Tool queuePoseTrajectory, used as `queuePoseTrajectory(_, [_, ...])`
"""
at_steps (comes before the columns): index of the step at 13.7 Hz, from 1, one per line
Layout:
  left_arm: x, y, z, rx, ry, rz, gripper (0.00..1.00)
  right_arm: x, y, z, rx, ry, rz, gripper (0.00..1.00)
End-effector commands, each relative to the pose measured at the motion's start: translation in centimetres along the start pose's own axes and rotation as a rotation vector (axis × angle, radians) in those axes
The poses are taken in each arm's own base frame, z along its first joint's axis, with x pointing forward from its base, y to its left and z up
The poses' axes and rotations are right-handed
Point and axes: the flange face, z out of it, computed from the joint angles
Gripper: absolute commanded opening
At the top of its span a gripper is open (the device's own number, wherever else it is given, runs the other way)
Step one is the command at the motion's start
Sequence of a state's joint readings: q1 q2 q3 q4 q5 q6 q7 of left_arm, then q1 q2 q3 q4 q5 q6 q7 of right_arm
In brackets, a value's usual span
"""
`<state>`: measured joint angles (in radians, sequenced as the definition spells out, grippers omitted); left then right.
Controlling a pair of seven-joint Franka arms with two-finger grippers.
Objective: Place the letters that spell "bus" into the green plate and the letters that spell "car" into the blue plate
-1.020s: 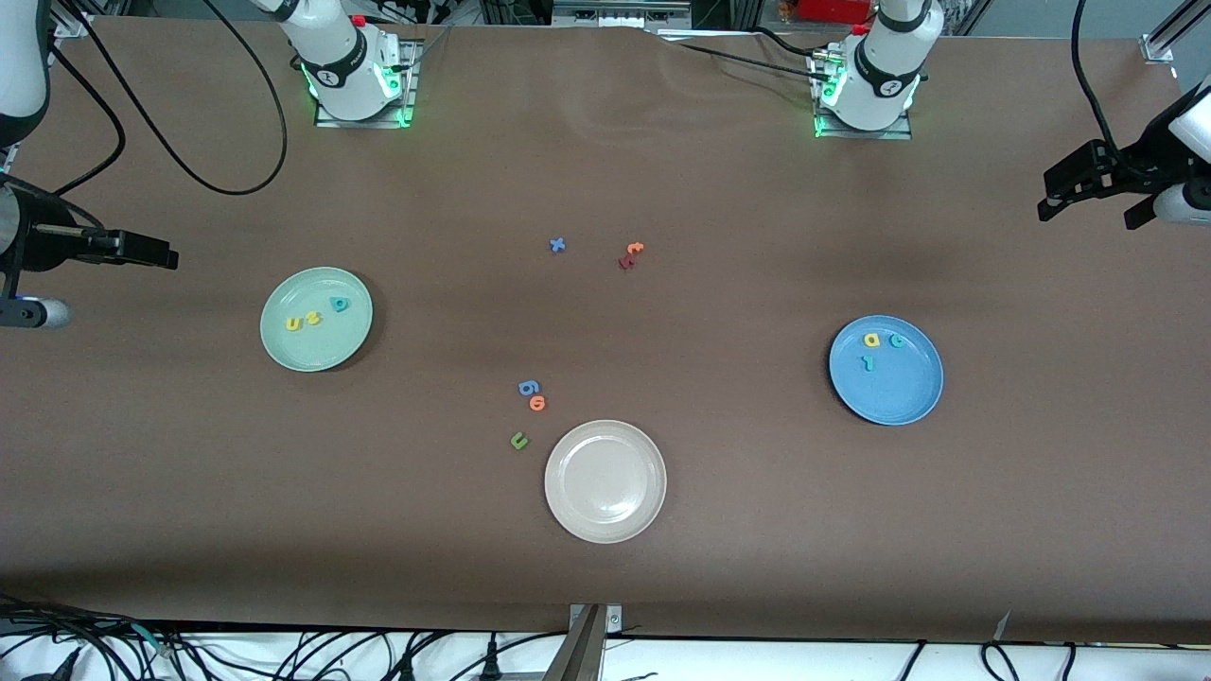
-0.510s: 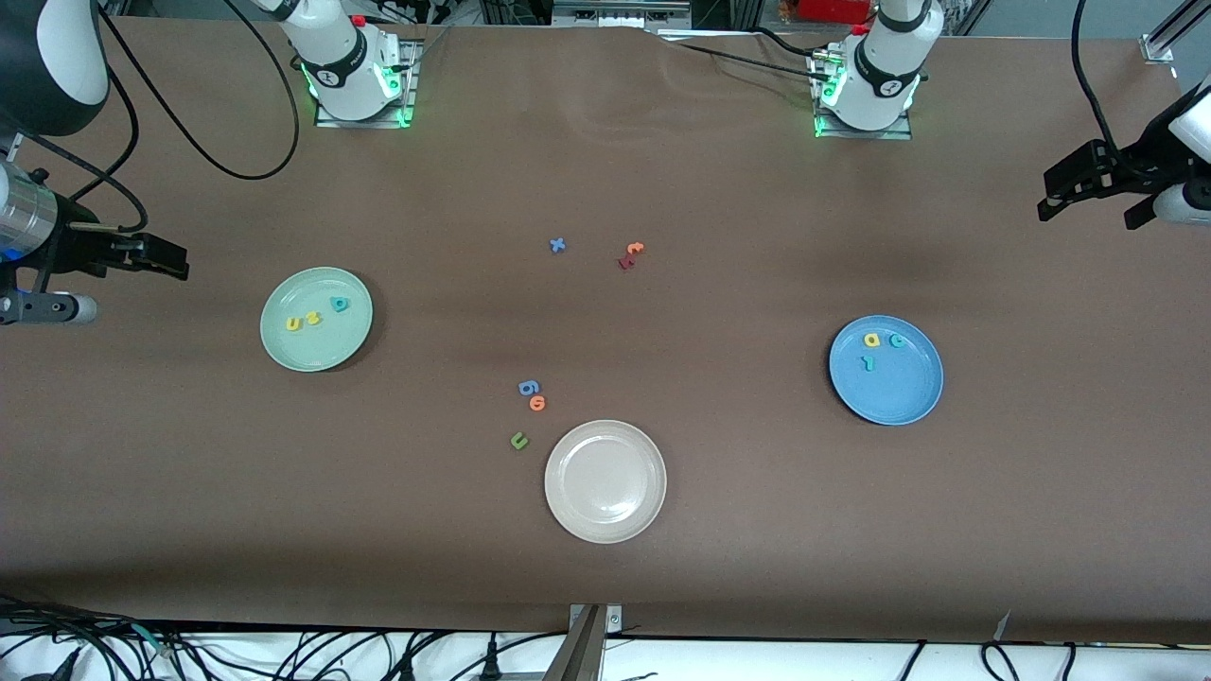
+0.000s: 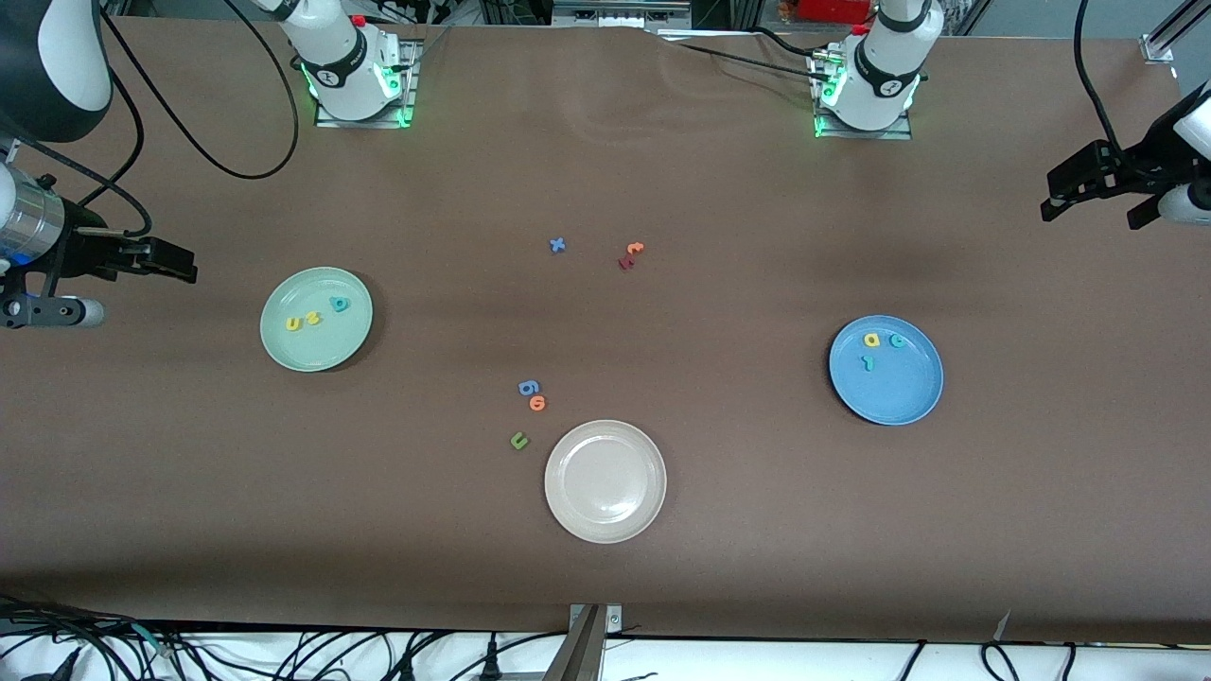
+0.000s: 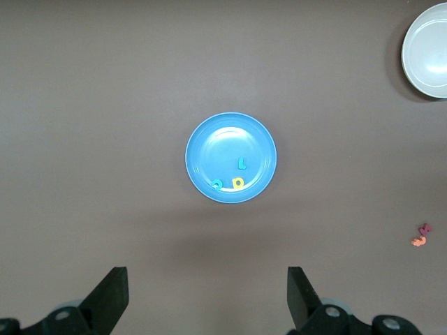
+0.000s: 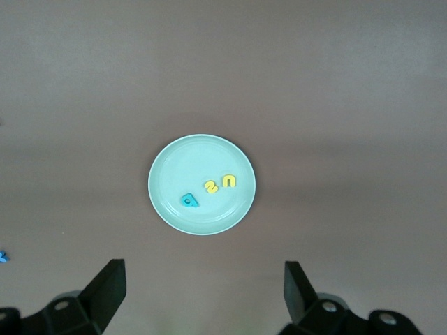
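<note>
The green plate [image 3: 322, 345] lies toward the right arm's end of the table and holds a teal "b" [image 3: 340, 305], a yellow "s" [image 3: 313, 319] and a yellow "u" [image 3: 294, 324]. The blue plate [image 3: 899, 388] lies toward the left arm's end and holds a yellow "a" [image 3: 872, 340], a teal "c" [image 3: 896, 341] and a teal "r" [image 3: 868, 362]. My right gripper [image 5: 202, 276] hangs open and empty high over bare table beside the green plate [image 5: 188, 167]. My left gripper [image 4: 207, 279] is open and empty too, high over bare table beside the blue plate [image 4: 223, 139].
A beige-white plate [image 3: 605, 530] sits near the front camera. Beside it lie a dark green "u" [image 3: 518, 440], an orange "o" [image 3: 537, 403] and a blue "6" piece [image 3: 529, 387]. Farther back are a blue "x" [image 3: 557, 245], an orange "t" [image 3: 634, 248] and a dark red letter [image 3: 625, 262].
The right arm has swung, and its gripper has shifted slightly toward the green plate. The left gripper has barely shifted. Letters and plates have not moved.
</note>
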<state>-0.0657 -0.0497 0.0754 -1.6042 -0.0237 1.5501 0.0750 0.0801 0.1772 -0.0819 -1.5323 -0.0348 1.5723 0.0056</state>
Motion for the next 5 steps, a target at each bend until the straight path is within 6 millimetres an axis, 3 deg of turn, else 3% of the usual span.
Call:
queuePoseTrajectory(1, [-0.35, -0.21, -0.31, 0.023, -0.002, 0.02, 1.0, -0.45, 0.08, -0.4, 0.024, 0.008, 0.013, 1.0])
queuePoseTrajectory(5, [-0.36, -0.29, -0.31, 0.023, -0.002, 0.019, 1.0, -0.47, -0.19, -0.47, 0.023, 0.008, 0.007, 1.0])
